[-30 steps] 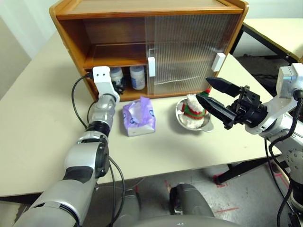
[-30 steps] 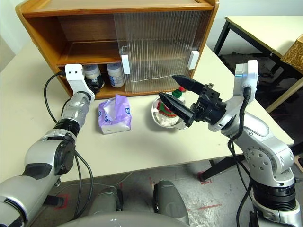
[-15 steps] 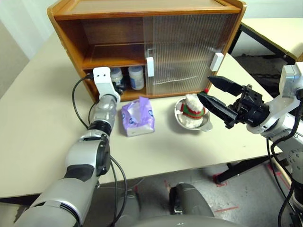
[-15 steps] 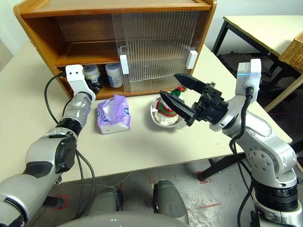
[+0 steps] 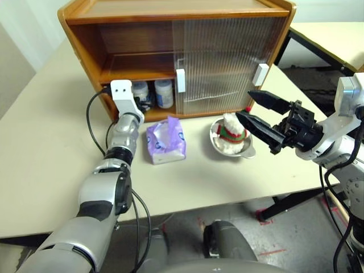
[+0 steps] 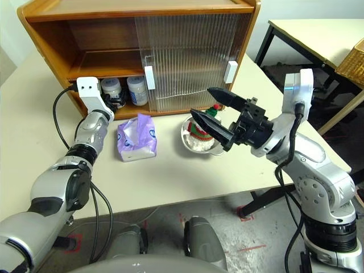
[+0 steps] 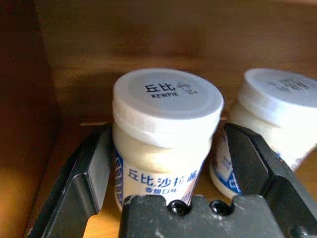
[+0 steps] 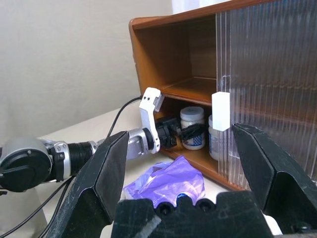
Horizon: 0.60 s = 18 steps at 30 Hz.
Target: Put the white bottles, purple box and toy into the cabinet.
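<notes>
The cabinet stands at the back of the table, its left half open. Two white bottles stand upright side by side on its lower shelf. My left gripper reaches level into that shelf, open, with one finger on each side of the left bottle and small gaps between them. The purple box lies on the table in front of the cabinet. To its right the toy sits in a steel bowl. Beside the bowl my right gripper hovers above the table, open and holding nothing.
Ribbed sliding doors with white handles cover the cabinet's right half. A black cable loops from the left wrist. A second table and a wicker basket are at the back right. The table's front edge is close by.
The camera has shifted slightly. Neither arm nor any object has visibly moved.
</notes>
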Motion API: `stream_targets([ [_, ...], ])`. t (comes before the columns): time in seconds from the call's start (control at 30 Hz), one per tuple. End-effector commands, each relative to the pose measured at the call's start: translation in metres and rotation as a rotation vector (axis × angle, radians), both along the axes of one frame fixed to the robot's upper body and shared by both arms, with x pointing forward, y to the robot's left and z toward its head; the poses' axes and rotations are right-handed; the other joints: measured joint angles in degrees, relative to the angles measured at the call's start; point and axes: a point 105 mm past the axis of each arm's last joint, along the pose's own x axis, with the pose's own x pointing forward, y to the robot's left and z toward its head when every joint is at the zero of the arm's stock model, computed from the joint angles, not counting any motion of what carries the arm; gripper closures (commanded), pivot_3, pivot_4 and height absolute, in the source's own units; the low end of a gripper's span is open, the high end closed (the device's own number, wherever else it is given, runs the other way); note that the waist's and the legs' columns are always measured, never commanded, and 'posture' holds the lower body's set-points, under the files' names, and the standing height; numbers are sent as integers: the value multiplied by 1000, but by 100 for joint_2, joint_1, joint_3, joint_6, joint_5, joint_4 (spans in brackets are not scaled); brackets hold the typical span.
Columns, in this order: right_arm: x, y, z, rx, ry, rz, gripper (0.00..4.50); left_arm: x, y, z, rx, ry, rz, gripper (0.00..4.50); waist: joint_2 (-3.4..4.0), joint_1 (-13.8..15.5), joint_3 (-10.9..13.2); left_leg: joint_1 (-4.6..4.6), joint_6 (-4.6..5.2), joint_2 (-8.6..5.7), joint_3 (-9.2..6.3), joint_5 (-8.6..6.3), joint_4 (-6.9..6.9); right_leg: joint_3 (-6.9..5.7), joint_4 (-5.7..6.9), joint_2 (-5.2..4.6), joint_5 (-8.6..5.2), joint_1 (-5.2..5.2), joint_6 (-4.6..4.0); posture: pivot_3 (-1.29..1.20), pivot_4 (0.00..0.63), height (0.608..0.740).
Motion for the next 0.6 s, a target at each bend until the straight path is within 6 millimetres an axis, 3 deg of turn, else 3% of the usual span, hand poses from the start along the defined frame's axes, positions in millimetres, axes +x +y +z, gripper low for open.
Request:
stream_targets([
  [0.03,0,1,2,6,-6,18,0,-7,2,-7,24,-6,-12,29,-1,2,0,1,0,0,0,0,0,1,1,0,0,0,0,-147,0,740],
  [0.4,3,4,1,9,-2,47,0,-30,12,-2,65,-60,-76,29,-2,29,-2,3,0,0,0,0,4,4,8,0,3,1,0,-113,0,740],
  [0.5,5,5,1,7,-1,58,0,-47,0,5,86,-80,-244,29,0,28,-3,3,0,0,1,0,5,5,8,-1,4,1,-2,-93,0,740],
  [0.6,6,6,1,7,-1,68,0,-59,2,10,82,-75,-311,29,2,44,-4,4,0,1,2,0,4,7,9,0,5,0,-4,-81,0,740],
])
